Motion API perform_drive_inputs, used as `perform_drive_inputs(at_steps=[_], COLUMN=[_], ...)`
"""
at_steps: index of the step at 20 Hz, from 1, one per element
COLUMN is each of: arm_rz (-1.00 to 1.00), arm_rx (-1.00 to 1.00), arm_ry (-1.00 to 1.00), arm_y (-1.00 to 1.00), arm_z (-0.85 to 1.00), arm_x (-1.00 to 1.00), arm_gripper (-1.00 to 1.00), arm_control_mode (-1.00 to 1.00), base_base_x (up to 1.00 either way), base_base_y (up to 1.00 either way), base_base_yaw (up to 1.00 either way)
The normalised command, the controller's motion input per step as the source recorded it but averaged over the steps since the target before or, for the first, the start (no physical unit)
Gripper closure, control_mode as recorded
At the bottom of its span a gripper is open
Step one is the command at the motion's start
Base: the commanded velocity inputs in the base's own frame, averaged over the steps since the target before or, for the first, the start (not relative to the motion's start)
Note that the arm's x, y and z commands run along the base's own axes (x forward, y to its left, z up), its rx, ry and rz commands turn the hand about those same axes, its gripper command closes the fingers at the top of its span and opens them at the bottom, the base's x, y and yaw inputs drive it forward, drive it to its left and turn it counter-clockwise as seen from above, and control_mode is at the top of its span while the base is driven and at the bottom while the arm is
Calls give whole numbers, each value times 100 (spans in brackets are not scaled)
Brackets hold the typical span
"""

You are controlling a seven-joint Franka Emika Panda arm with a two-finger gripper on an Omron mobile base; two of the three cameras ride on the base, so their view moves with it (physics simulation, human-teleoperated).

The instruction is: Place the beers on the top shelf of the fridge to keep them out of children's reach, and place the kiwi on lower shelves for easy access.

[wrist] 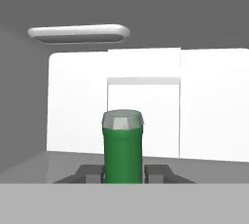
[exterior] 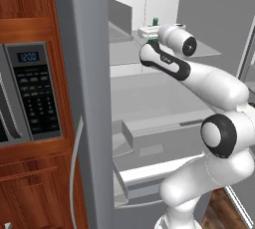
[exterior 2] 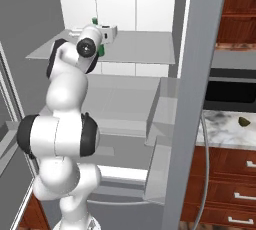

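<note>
**Beer bottle held over the fridge's top shelf, release pending**

Simulated kitchen. A white robot arm reaches deep into an open grey fridge point(exterior: 89, 98), w/ both doors swung wide. In the hand view, the gripper point(wrist: 123, 173) is clamped on a green beer bottle point(wrist: 123, 152): the two dark fingers point(wrist: 89, 173) press its sides, neck and cap standing upright between them. In the left base view a bit of green pokes out by the wrist at the top shelf point(exterior: 199, 49); the right base view shows the same spot point(exterior 2: 145, 41) from the other side. Can't tell whether the bottle's base touches the shelf or hangs just above it. The fridge's white back wall and an interior light sit beyond the bottle.

The kiwi point(exterior 2: 244, 121) lies on the marble bench point(exterior 2: 220, 129) right of the fridge, well apart from the arm. A 2nd beer isn't identifiable here.

Step in hand, as I judge it: placing a beer on the top shelf. Next move likely calls for settling the bottle upright on the shelf, parting the fingers, then backing straight out w/o knocking it. Kiwi not yet done.
</note>
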Motion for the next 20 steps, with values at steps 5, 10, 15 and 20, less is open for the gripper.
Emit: perform_drive_inputs(at_steps=[5,10,15,20], arm_rz=[0,0,0,0], arm_rx=[0,0,0,0], arm_ry=[-4,-14,-8,0], arm_y=[0,0,0,0], arm_z=[-3,-2,-4,-5], arm_x=[12,21,30,30], arm_gripper=[100,100,100,-100], arm_control_mode=[-100,-100,-100,-100], base_base_x=[0,0,0,0], base_base_y=[0,0,0,0], base_base_yaw=[0,0,0,0])
